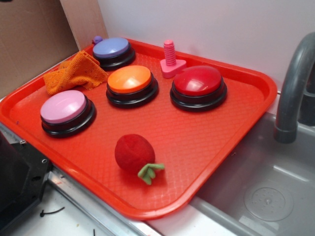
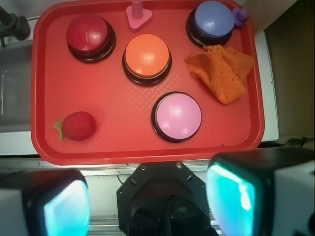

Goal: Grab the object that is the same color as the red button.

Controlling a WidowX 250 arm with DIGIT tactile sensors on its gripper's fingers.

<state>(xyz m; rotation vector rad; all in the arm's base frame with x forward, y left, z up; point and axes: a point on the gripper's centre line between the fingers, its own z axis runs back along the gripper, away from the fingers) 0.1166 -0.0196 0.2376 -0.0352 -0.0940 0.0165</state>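
Tray [image 1: 246, 103]: red plastic with a fine diamond texture and a raised rim, bearing everything below; it partly overhangs the sink
Plush strawberry [image 1: 134, 152]: fuzzy dark red, lying on its side on a bare stretch of the tray near the front edge, green leaves [image 1: 150, 171] toward the rim, well apart from the buttons
Red button [image 1: 199, 81]: glossy dome on a black base, at the tray's back right, just beside the pink bolt [image 1: 170, 59]
Other buttons: orange [image 1: 130, 78] in the middle, pink [image 1: 63, 106] to the front left, purple [image 1: 111, 48] at the back
Cloth [image 1: 76, 73]: crumpled orange weave, between the purple and pink buttons
Sink [image 1: 266, 196]: grey basin to the right, with a grey faucet [image 1: 294, 83] curving over it
Room: white wall behind, brown cardboard panel at the left
Gripper [image 2: 147, 201]: above the tray's near edge in the wrist view, fingers [image 2: 64, 209] spread wide apart, nothing between them
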